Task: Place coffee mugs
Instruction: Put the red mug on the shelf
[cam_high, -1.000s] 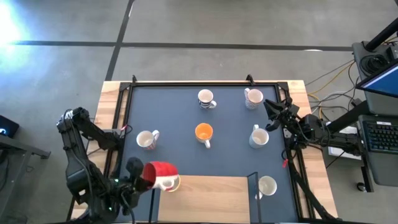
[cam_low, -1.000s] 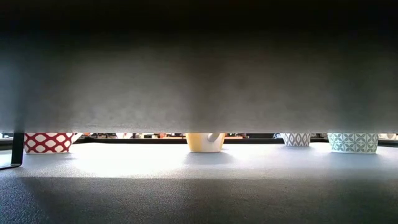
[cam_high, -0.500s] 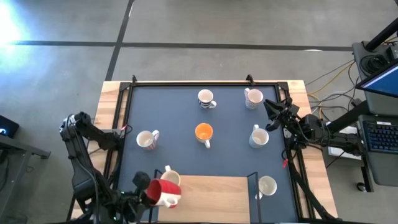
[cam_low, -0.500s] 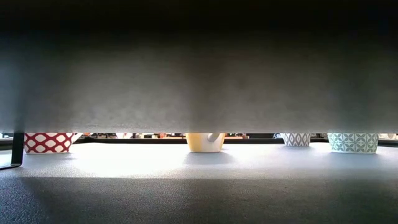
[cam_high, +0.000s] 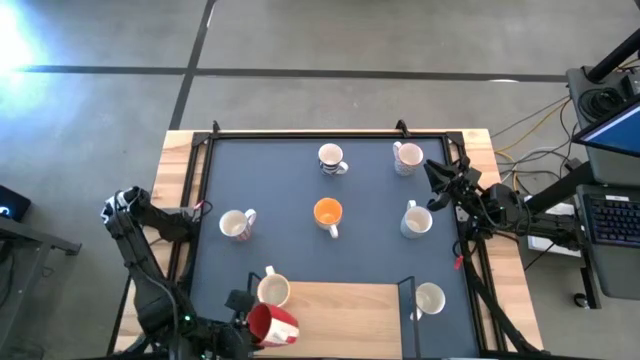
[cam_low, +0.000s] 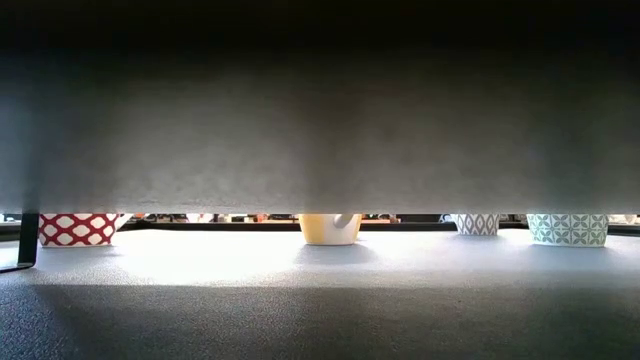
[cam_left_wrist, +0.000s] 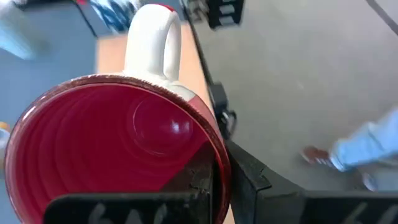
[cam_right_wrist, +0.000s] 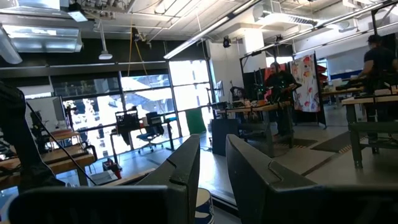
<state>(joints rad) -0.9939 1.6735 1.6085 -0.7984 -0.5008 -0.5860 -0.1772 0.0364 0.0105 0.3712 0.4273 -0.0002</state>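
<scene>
My left gripper (cam_high: 247, 318) is at the table's near-left corner, shut on the red mug (cam_high: 273, 325), which has a white handle (cam_left_wrist: 152, 43); its mouth faces the wrist camera. A cream mug (cam_high: 272, 290) stands on the wooden board beside it. On the dark mat stand a striped mug (cam_high: 332, 158), an orange mug (cam_high: 327, 213) and three white ones (cam_high: 407, 157), (cam_high: 236, 224), (cam_high: 416, 220). Another white mug (cam_high: 429, 298) stands on the mat to the right of the board. My right gripper (cam_high: 438, 172) waits at the mat's right edge, its fingers (cam_right_wrist: 186, 168) a narrow gap apart. My left gripper holds the red mug by its rim (cam_left_wrist: 214, 165), on the side away from the handle. One finger (cam_left_wrist: 249, 180) lies outside the wall and the other seems to be inside. The mug is lifted clear above the wooden board and lies tipped on its side.
A black frame (cam_high: 300, 133) borders the mat, with a small upright bracket (cam_high: 405, 290) at the board's right end. The low view shows only the bases of several mugs (cam_low: 330, 228) under a dark overhang. Cables and a desk stand off the table's right.
My left gripper has carried the red mug toward the table's near edge, off the mat's edge and over the wooden board, turning it more upright. The cream mug it was covering now shows standing on the board.
</scene>
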